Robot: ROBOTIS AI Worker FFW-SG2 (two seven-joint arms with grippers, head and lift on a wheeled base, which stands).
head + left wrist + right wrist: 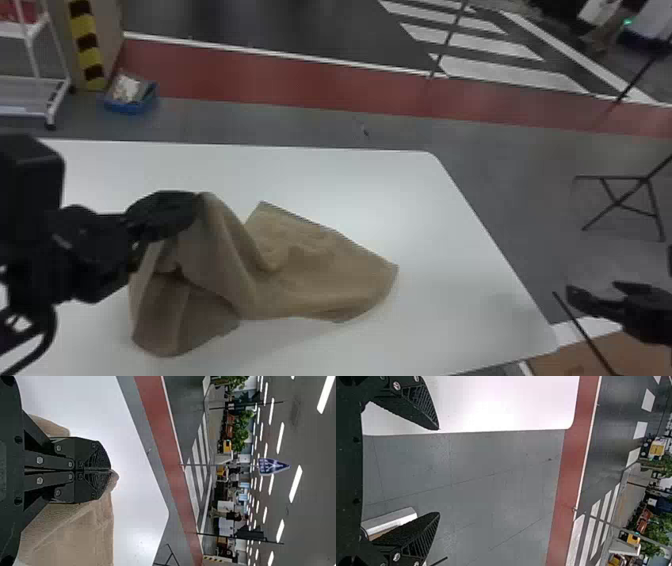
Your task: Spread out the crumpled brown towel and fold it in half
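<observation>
Towel, the crumpled brown fabric one, is kinda lying half spread on the smooth white counter, while the black left gripper is holding one part up in clenched fingers, folds draping down below. Meanwhile the matching black right gripper is just hanging out near the counter's right edge, fingers standing wide apart.
</observation>
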